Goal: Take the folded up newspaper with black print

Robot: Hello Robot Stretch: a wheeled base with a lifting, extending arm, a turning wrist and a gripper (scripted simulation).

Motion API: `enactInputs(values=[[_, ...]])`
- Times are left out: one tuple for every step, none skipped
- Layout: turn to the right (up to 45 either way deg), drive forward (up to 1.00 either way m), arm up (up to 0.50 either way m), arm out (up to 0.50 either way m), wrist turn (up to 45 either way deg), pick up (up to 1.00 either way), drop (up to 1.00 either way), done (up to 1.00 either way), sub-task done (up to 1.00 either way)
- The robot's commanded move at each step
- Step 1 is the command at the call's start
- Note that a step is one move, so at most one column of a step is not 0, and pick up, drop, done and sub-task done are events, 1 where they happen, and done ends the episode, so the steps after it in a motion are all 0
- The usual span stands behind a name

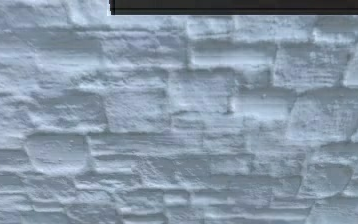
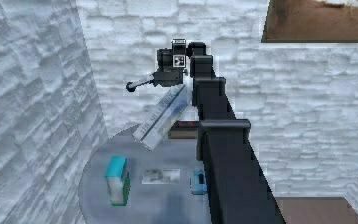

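Your gripper (image 2: 135, 86) hangs at the arm's far end, above the round table (image 2: 92, 195). A pale slab (image 2: 165, 118), newspaper-like, tilts just beneath it. You cannot tell the fingers' spread, nor whether they hold it.
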Motion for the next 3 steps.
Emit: enactInputs(values=[[0.0, 0.0, -0.28, 0.0, 0.0, 0.0, 0.0, 0.0, 0.0], [0.0, 0.0, 0.0, 0.0, 0.0, 1.0, 0.0, 0.0, 0.0], [0.0, 0.0, 0.1, 0.0, 0.0, 0.0, 0.0, 0.0, 0.0]])
